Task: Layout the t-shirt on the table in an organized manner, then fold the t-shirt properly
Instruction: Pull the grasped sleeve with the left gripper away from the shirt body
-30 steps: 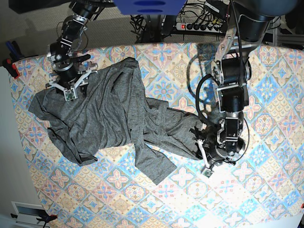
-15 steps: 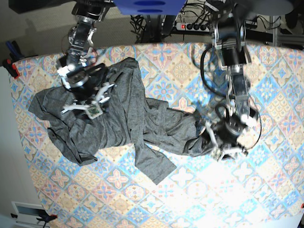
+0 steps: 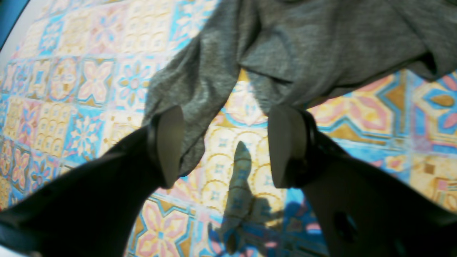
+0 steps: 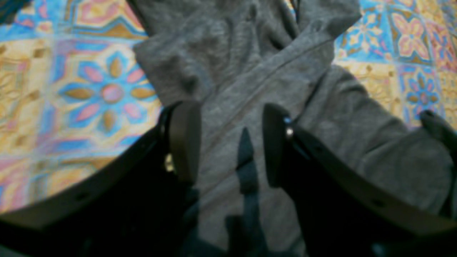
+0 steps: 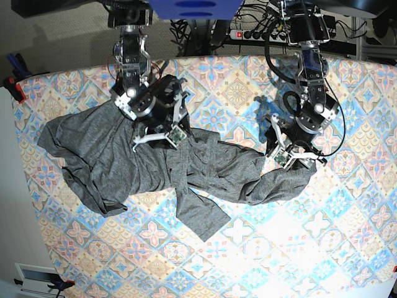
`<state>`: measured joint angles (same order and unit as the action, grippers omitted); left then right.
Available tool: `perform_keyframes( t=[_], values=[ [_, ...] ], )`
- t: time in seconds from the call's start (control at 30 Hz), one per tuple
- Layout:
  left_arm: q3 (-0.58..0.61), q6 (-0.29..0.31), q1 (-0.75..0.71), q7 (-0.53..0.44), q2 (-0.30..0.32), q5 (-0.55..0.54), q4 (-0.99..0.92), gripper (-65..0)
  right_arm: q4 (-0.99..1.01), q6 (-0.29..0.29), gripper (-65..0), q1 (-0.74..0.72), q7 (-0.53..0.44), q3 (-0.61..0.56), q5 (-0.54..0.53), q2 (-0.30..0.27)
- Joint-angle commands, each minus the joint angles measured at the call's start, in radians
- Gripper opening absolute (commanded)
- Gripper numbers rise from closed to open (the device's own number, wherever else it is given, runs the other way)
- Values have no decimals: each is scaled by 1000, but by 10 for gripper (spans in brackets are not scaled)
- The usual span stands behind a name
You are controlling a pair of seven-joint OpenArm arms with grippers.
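The dark grey t-shirt (image 5: 142, 164) lies crumpled across the table (image 5: 347, 217), running from the far left to right of centre, with one flap pointing toward the front. My left gripper (image 5: 295, 158) stands open high over the t-shirt's right end. In the left wrist view its fingers (image 3: 167, 146) are wide apart, with the t-shirt (image 3: 303, 46) hem lying beyond the tips and the patterned table (image 3: 71, 78) below. My right gripper (image 5: 159, 139) hovers open over the t-shirt's upper middle. In the right wrist view the gripper (image 4: 228, 142) frames a seam of the t-shirt (image 4: 250, 71), holding nothing.
A power strip (image 5: 260, 34) and tangled cables lie beyond the table's far edge. A red clamp (image 5: 15, 87) sits at the left edge. A blue mount (image 5: 195, 7) hangs at the top centre. Bare patterned cloth (image 5: 279, 248) fills the front and right.
My left gripper opened, let go of the t-shirt's right end and moved toward the far side. The right arm swung from the far-left corner toward the middle of the t-shirt.
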<state>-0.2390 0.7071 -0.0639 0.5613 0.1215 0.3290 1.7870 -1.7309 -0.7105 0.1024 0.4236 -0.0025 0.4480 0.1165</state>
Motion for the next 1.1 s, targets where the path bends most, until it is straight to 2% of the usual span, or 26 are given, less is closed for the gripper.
perform_keyframes(
  t=[0.0, 0.17, 0.5, 0.7, 0.97, 1.07],
  values=[
    [-3, -9, 3, -22, 7, -12, 21, -299, -10, 13, -385, -43, -36, 0, -16, 4],
    [-3, -9, -4, -22, 8, -12, 21, -299, 27, 13, -385, -97, -41, 3, -16, -1],
    [0, -9, -15, -22, 5, -12, 21, -299, 110, 13, -385, -97, -45, 37, -16, -1],
    [-3, -9, -15, -22, 5, -12, 21, -299, 191, 13, -385, -97, -130, 46, -16, -1],
    [-3, -9, -15, -22, 5, -12, 21, -299, 253, 13, -386, -97, -141, 46, -16, -1],
    [-3, -9, -12, -22, 5, -12, 21, -299, 253, 13, -424, -97, -141, 45, -16, -1]
  ],
)
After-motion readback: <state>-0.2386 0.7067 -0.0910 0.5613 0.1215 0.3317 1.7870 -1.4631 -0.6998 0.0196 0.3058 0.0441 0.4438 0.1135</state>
